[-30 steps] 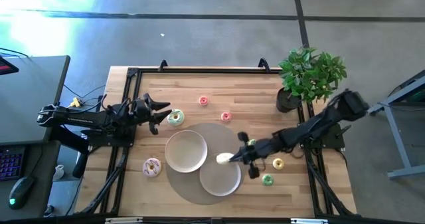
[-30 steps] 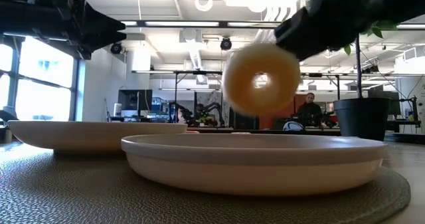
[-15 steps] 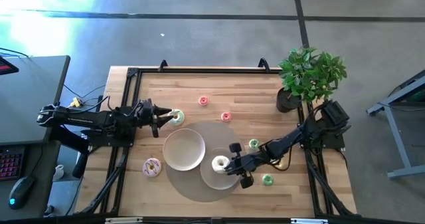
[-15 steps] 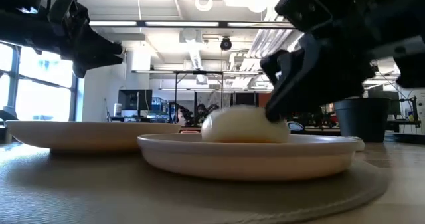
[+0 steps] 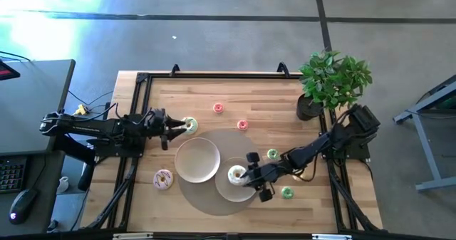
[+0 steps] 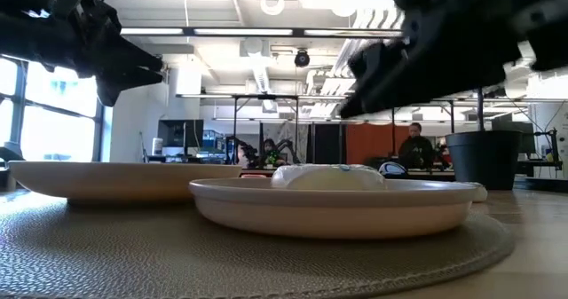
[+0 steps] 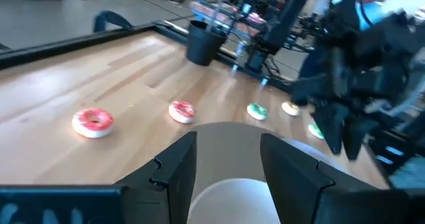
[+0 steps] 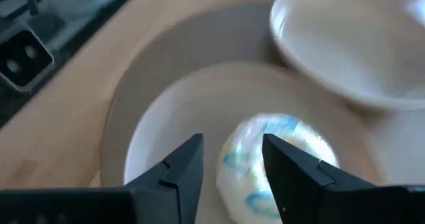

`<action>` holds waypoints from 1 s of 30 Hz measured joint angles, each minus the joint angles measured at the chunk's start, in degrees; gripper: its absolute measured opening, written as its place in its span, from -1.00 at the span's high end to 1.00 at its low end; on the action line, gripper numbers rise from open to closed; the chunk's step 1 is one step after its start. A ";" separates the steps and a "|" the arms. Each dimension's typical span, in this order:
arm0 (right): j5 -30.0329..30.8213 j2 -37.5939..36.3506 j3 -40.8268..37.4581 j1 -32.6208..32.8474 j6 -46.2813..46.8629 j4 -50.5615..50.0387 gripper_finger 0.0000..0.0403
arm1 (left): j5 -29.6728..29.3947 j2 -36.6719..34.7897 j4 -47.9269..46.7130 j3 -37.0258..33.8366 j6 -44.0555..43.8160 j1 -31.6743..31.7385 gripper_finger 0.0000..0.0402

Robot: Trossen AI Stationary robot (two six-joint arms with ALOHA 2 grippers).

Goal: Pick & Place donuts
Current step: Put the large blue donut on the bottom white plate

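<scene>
A white-iced donut [image 5: 236,174] lies flat on the nearer pale plate [image 5: 229,192], also visible in the low view as the donut [image 6: 328,176]. My right gripper [image 5: 246,175] hovers open just above it, and in its wrist view the donut [image 8: 265,159] shows below and between the fingers. My left gripper [image 5: 174,126] is open, its tips just left of a green-iced donut [image 5: 189,125] that lies on the wood. They do not touch it. A pink-sprinkled donut [image 5: 163,178] lies near the left front.
A second plate [image 5: 198,160] sits on the round grey mat [image 5: 228,137]. Mini donuts lie on the wood: two pink [image 5: 218,108] [image 5: 242,124] and two green [image 5: 272,154] [image 5: 286,192]. A potted plant [image 5: 331,80] stands at the far right corner.
My right gripper has carried the white donut down and toward the table's left, onto the nearer plate, then opened and let go. The donut hung upright before and now lies flat. My left gripper has moved down a little.
</scene>
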 joint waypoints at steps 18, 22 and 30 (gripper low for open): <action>5.55 -6.26 0.00 -7.34 -2.51 0.26 0.20 | -5.46 17.36 -12.93 9.96 -6.83 0.00 0.18; 5.52 -6.26 -0.01 -8.80 -3.74 0.26 0.20 | -9.41 26.21 -20.64 15.12 -7.52 0.00 0.18; 5.51 -6.24 0.00 -11.79 -7.00 0.21 0.20 | -15.31 44.48 -12.71 16.02 -7.56 0.02 0.18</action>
